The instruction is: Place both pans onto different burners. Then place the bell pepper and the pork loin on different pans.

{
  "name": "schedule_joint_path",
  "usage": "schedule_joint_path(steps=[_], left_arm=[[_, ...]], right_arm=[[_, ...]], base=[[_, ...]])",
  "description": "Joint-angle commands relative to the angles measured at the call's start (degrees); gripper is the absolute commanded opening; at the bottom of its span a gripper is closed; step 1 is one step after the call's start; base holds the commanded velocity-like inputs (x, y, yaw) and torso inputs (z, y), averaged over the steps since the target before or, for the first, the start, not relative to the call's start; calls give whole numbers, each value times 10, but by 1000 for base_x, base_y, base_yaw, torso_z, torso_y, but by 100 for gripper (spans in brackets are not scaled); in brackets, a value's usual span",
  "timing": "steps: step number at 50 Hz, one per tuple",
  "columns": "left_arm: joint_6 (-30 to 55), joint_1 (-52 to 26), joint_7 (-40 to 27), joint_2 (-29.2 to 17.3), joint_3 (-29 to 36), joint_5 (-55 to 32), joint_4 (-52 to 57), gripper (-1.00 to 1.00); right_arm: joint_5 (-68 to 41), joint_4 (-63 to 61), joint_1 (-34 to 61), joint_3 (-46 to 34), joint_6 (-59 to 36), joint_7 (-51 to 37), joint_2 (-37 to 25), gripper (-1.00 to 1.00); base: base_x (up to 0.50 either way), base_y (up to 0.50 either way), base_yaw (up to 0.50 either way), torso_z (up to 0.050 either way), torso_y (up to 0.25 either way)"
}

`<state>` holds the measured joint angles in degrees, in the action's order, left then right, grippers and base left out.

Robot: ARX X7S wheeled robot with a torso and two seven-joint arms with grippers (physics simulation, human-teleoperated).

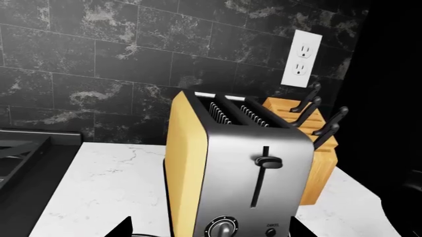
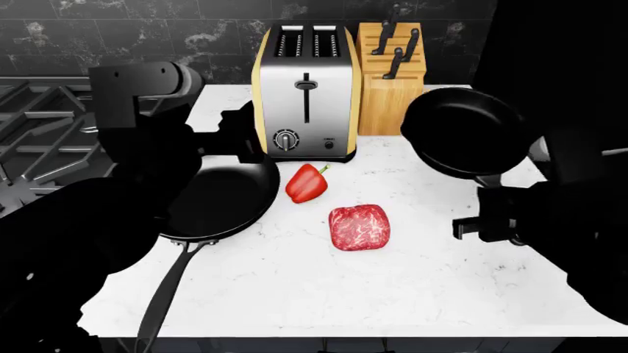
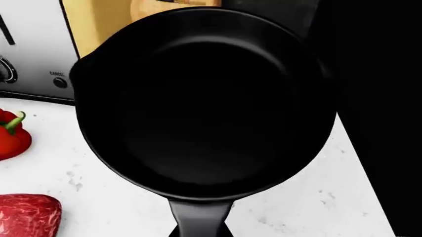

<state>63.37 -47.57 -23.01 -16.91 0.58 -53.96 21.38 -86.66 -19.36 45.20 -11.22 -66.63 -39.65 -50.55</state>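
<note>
here, two pans, one pepper, one pork loin

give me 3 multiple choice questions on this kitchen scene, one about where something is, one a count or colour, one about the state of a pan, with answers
1. Where does the bell pepper lie?
A. on a burner
B. on the white counter in front of the toaster
C. inside the smaller pan

2. How many slots does the toaster have on top?
A. one
B. two
C. four

3. What is inside the smaller pan by the right arm?
A. nothing
B. the pork loin
C. the bell pepper

Answers:
1. B: the head view shows it on the counter just in front of the toaster, between the wider pan and the pork loin.
2. B: two slots show side by side on its top.
3. A: the right wrist view shows a bare black inside, with the pork loin and pepper out on the counter.
</note>
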Motion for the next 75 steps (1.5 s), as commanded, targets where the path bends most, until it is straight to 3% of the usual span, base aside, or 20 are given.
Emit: schedule_joint_path(steps=[1,26,30,33,39,43,49,61,75], left_arm=[[2,-3,-7,3,1,-8,3,100],[17,3,-25,-6,6,-27,28,100],[60,-18,-45,-14,-1,-61,34,100],[116,-43,-85,-18,-20,-108,44,100],[235,-64,-294,-12,-111,-352,16,100],[215,-51,-411,-45,-99,-493,22,100],[139,-40,-513,-89,-68,-639,54,100],[39,20,-601,-153,-68,-766,155,100],[28,115,-606,-163,-83,-758,193,100]], right_arm=[[-8,-49,44,30,3,-35,-13,-100],[-40,-94,67,32,4,-98,-13,-100],[-72,-100,69,34,0,-129,-24,-100],[-90,-104,77,34,-1,-149,-30,-100],[-67,-104,53,41,9,-125,-33,-100],[-55,-105,47,46,13,-114,-40,-100],[-47,-109,65,42,4,-97,-50,-100],[-10,-112,72,22,3,-61,-36,-100],[23,-122,22,34,36,-28,-38,-100]], base=[[0,0,0,0,0],[0,0,0,1,2],[0,0,0,0,0],[0,0,0,0,3],[0,0,0,0,2],[0,0,0,3,0],[0,0,0,0,2],[0,0,0,1,2],[0,0,0,0,1]])
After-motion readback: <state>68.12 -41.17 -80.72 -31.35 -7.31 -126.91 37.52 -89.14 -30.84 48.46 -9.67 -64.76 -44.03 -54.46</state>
